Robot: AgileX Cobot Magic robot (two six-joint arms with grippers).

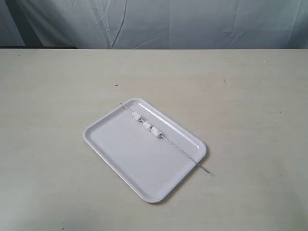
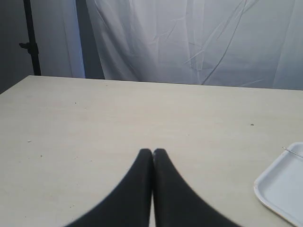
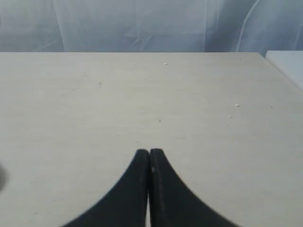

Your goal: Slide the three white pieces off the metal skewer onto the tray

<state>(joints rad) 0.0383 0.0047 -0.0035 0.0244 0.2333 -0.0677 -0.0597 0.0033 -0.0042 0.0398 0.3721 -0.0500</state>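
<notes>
Exterior view: we found the three white pieces (image 1: 146, 124) threaded on the skewer (image 1: 178, 148), bunched toward its far end and lying in the tray (image 1: 125, 156). The skewer's long axis ran diagonally beside the tray's right-hand long rim, far left to near right, both tips overhanging. Neither arm showed here. In the wrist views the left claw (image 2: 152, 152) and right claw (image 3: 149, 152) had fingers pressed together, empty, above the table (image 1: 57, 86). Only the left wrist view caught a tray corner, so we judged that claw nearer.
</notes>
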